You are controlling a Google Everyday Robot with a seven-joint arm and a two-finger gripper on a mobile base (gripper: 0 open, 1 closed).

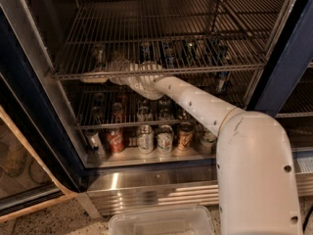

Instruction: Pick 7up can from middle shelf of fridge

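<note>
At the far left, the dark blue frame of the fridge [29,77], standing open toward the camera. Next to it, the left end of the middle shelf [68,74], a wire rack with a thicker front rail. A little further right, on this rack, a pale silvery can, taken here as the 7up can [99,54]; stands upright on the rods, somewhat toward the back, not lifted. Just in front of it and slightly lower, the gripper [100,76], reaching in above the same shelf, near the can and, by appearance, not around it. Wide open and holding nothing, though blending with the rail and the rods. Lower down, on the floor of the fridge, a red can [116,142] with several other cans beside it. In front of the ribbed base panel, a clear plastic bin [161,222]. Back on the middle shelf, a row of darker cans [168,54], well apart from the gripper. Then the white arm [195,104], stretching from the lower right up and left into the fridge, across the front of the lower rack. Judged as roughly halfway: reach to the correct shelf done, tool close to the correct can. Left to do: closing on the can, lifting it off the rods, bringing it out past the rail.
</note>
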